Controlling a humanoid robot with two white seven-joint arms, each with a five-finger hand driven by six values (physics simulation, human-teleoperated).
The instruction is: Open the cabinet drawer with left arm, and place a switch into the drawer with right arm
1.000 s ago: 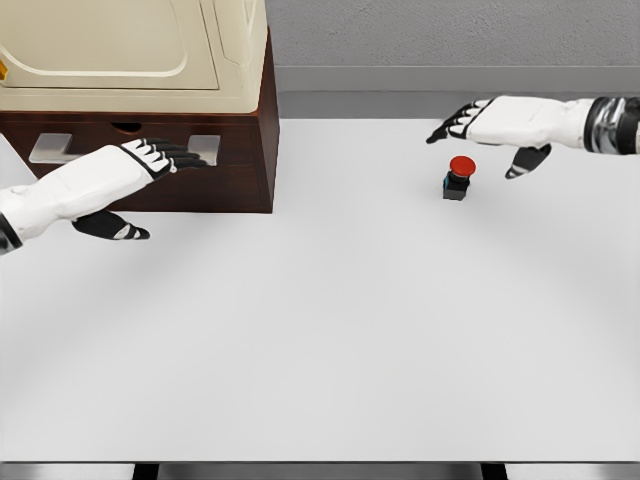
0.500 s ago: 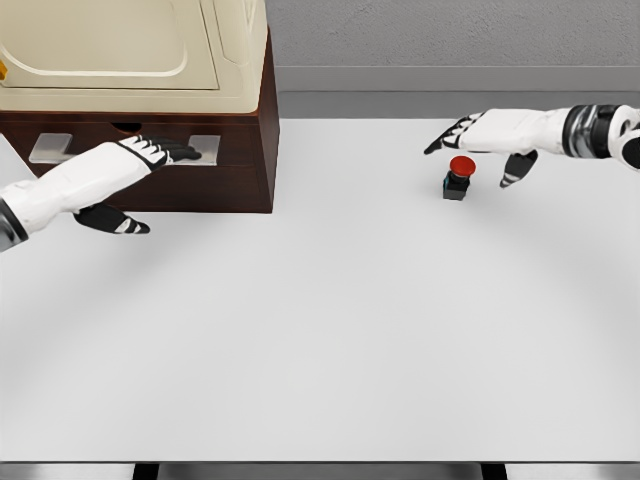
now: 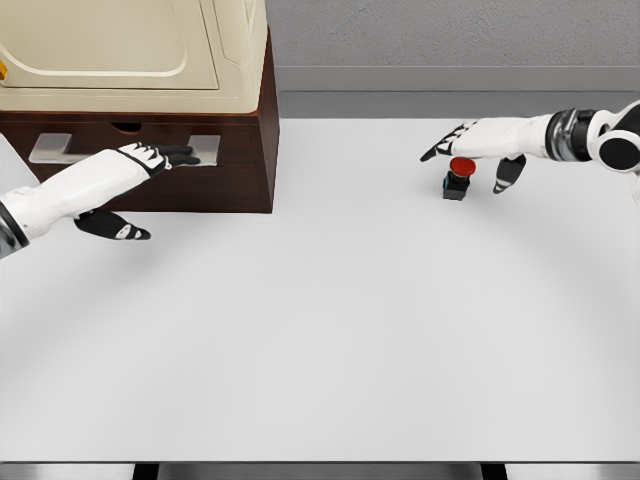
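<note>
On the table's far right, at about 2 o'clock from centre, sits the switch (image 3: 459, 177): red button on a dark base, upright, nothing holding it. Right hand (image 3: 478, 142) is directly over and just behind it, palm down, fingers (image 3: 441, 146) spread and pointing toward 9 o'clock, thumb (image 3: 505, 174) hanging down at the switch's 3 o'clock. Reads as a pre-grasp: fingers on one side, thumb on the other, so closing would pinch the base. Can't tell if it touches the red cap yet; no grip formed.

Drawer (image 3: 140, 165) is at 10 o'clock in the dark wood cabinet (image 3: 250, 150), looks shut, front flush with the cabinet face. Left hand (image 3: 130, 165) lies across the silver handle (image 3: 60, 147), fingers pressed together and extended toward 3 o'clock over the handle's right end, thumb (image 3: 110, 227) dropped below. Probably placed to hook the bar and pull toward 6 o'clock. Not clearly curled round it, so I'd call it contact at most, not a grasp.

Cream box (image 3: 130, 50) sits on top of the cabinet, clear of the drawer path. Table (image 3: 330, 340) in front of the drawer has room for it to slide out.

Judgement: both arms staged, drawer pull must come first.
</note>
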